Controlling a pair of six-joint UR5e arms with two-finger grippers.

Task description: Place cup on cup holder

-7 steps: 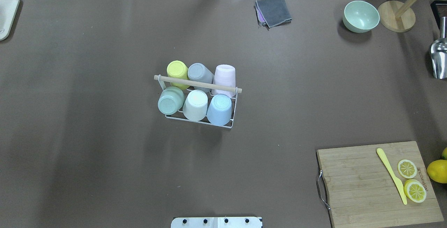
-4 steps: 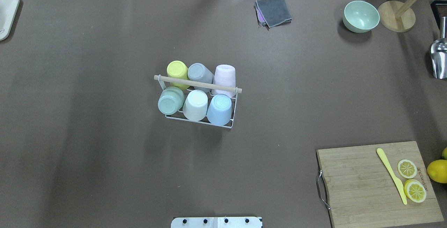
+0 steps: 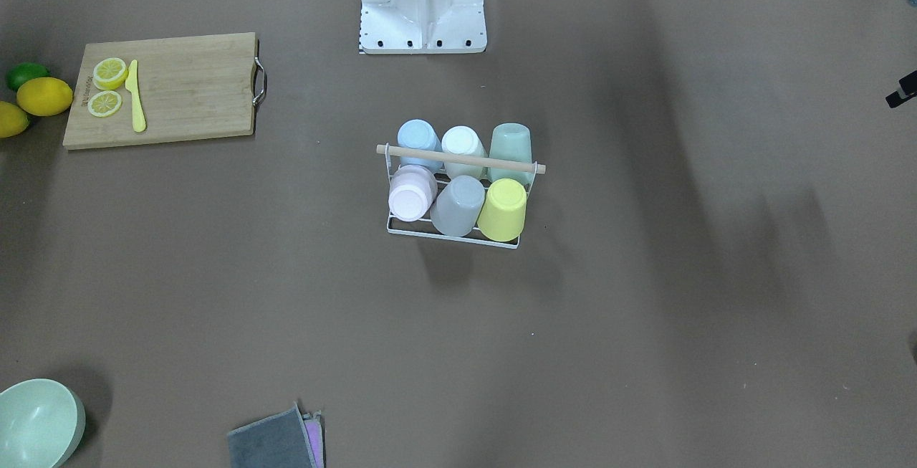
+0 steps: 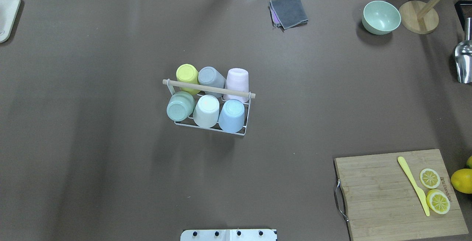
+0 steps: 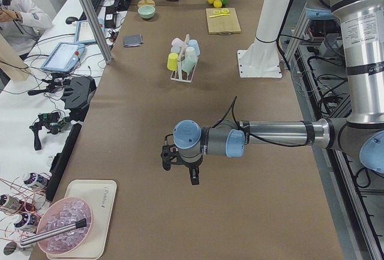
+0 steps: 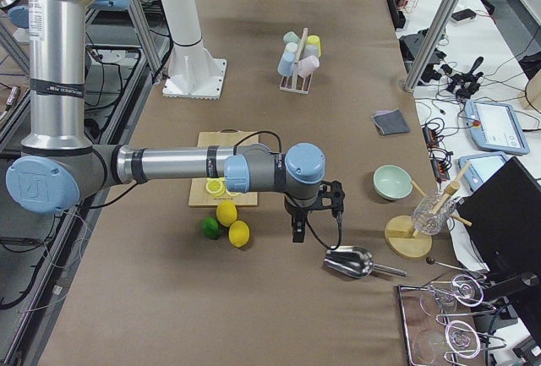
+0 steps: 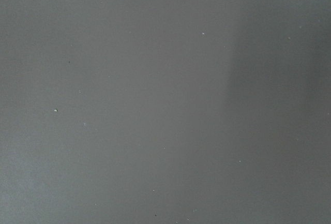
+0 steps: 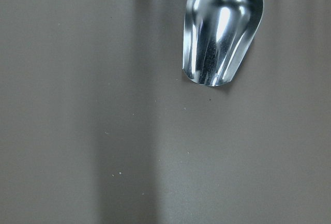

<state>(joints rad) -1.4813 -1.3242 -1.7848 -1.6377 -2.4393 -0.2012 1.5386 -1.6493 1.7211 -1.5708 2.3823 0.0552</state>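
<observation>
The left claw [image 5: 179, 170] hangs over the bare brown counter [image 4: 92, 159] toward its left edge. The right claw [image 6: 314, 221] hangs toward the right edge near a shiny metal scoop [image 6: 348, 260], and whether either is released or clenched cannot be told. Mid-counter, well apart from both, stands the small white wire cup holder with a light wooden rod handle [image 4: 208, 88], with six upside-down pastel cups [image 4: 231, 114] seated on it in two rows of three.
</observation>
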